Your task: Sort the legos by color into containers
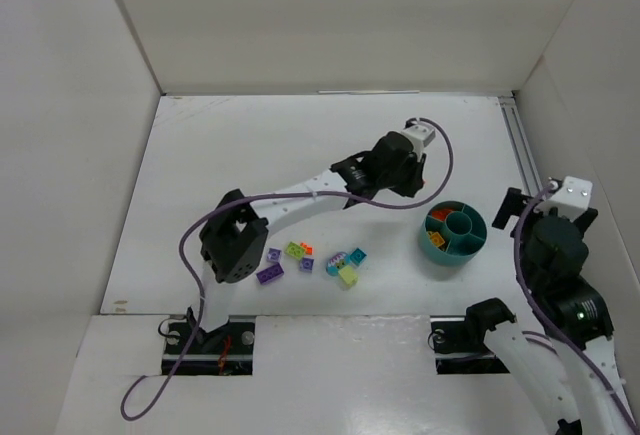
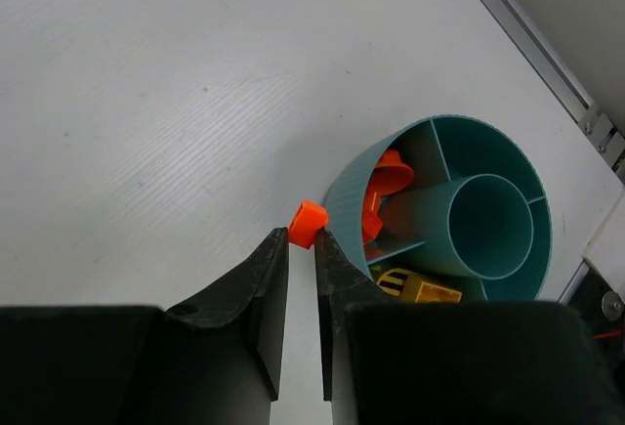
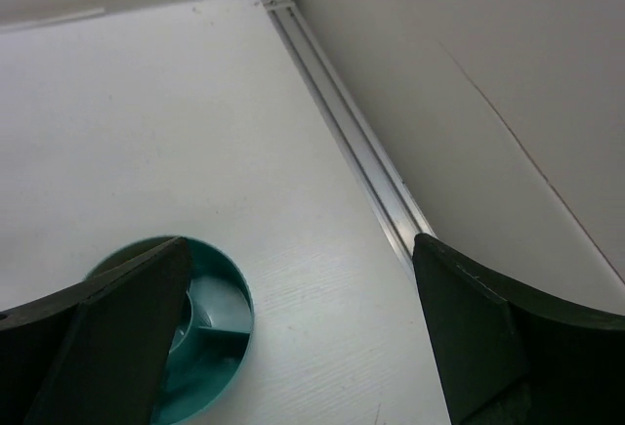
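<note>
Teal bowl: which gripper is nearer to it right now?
Left. The left gripper, pinching an orange lego, sits right beside the bowl; the right gripper hangs open, farther off its other side.

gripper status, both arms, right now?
Left gripper: closed, pinching a small orange lego at its tips.
Right gripper: open, holding nothing.

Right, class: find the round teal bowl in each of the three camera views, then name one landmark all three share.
Top external: teal bowl sits lower right of centre.
Left wrist: teal bowl sits right of centre, beside the pinched orange lego.
Right wrist: teal bowl sits bottom left, partly hidden.
Shared landmark: the metal rail along the right wall.
</note>
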You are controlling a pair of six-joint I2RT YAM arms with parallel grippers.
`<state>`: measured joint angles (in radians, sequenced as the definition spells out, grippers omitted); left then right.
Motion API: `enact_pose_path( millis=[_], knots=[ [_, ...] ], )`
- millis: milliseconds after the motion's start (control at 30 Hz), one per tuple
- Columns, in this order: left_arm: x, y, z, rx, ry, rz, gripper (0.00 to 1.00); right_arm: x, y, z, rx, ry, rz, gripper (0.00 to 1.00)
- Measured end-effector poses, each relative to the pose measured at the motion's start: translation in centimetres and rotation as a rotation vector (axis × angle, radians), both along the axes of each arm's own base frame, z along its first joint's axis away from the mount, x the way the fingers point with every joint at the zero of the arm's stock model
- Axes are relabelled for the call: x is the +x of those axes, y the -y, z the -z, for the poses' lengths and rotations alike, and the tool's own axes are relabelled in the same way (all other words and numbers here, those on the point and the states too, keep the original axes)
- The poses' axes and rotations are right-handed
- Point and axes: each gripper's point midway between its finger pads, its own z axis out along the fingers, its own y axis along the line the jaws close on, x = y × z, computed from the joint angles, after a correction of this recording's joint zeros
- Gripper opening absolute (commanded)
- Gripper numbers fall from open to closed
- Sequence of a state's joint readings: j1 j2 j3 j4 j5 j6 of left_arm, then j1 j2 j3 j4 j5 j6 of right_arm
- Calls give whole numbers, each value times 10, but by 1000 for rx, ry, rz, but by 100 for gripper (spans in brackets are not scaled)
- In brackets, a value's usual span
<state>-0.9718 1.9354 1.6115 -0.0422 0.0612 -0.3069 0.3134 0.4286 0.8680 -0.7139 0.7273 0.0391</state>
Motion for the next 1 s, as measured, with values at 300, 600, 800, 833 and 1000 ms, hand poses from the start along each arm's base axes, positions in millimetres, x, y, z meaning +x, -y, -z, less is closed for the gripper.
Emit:
enact_pose_path(
  millis=[300, 600, 800, 833, 1000],
  knots=[
    [-24, 60, 15, 31, 0, 158, 8, -27, 15, -17, 44, 123, 53, 100],
    [-37, 64, 25, 51, -22, 204, 13, -14, 8, -9, 2, 46, 22, 100],
    [-37, 67, 40, 72, -42, 214, 15, -13, 7, -8, -6, 37, 9, 100],
    [-38, 68, 42, 73, -46, 218, 18, -13, 7, -8, -6, 39, 9, 100],
    [-41, 68, 48, 84, -57, 236, 48, -14, 7, -9, -5, 47, 6, 100]
  ],
)
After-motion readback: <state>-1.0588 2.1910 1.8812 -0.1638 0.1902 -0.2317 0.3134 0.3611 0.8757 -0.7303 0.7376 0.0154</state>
